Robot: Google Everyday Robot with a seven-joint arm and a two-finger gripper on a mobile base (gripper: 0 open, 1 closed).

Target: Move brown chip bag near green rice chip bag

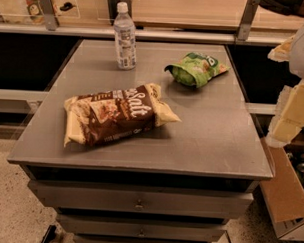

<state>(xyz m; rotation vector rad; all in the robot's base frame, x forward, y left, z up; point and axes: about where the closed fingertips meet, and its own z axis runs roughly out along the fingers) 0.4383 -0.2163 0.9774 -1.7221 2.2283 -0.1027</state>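
The brown chip bag lies flat on the front left part of the grey metal table, its white "Salt" lettering facing up. The green rice chip bag lies at the back right of the table, well apart from the brown bag. My gripper shows as pale cream blocks at the right edge of the view, beyond the table's right side and level with its middle. It touches neither bag.
A clear plastic water bottle stands upright at the back of the table, left of the green bag. A wooden counter with metal posts runs behind. A cardboard box sits on the floor at right. Drawers are below the tabletop.
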